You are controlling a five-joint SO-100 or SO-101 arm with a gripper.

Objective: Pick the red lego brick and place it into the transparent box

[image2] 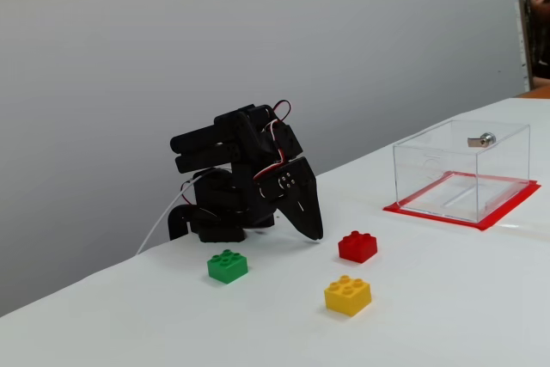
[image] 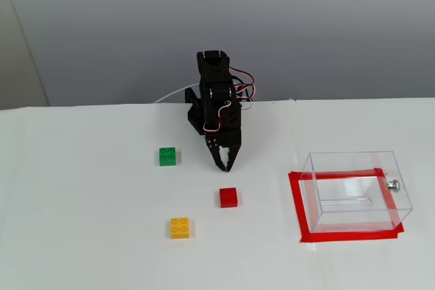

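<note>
- Pointing down at the table, the gripper [image: 227, 165] is hanging from a folded-up arm [image: 219, 96], its fingers drawn to a narrow tip – pressed together or nearly so, and pinching nothing.
- Sitting just in front of that tip, the red brick [image: 228, 197] is lying studs-up on the white table [image: 81, 236], apart from the gripper and untouched; in a fixed view from the side [image2: 357, 247] a clear strip of table is showing between them.
- Flanking it, the green brick [image: 168, 156] is resting off to the left beside the arm, and the yellow brick [image: 180, 227] is lying nearer the camera – both well clear of the red one, so a grasp should not be disturbing them.
- Standing well apart on the right, the box [image: 353, 191] is sitting open-topped inside a red tape rectangle [image: 296, 208] that seems to be marking its spot; a small silver knob [image: 393, 183] is showing on one wall.
- Judging by this layout, the pick is not yet begun: the fingers would need to be spreading before reaching forward over the red brick.
</note>
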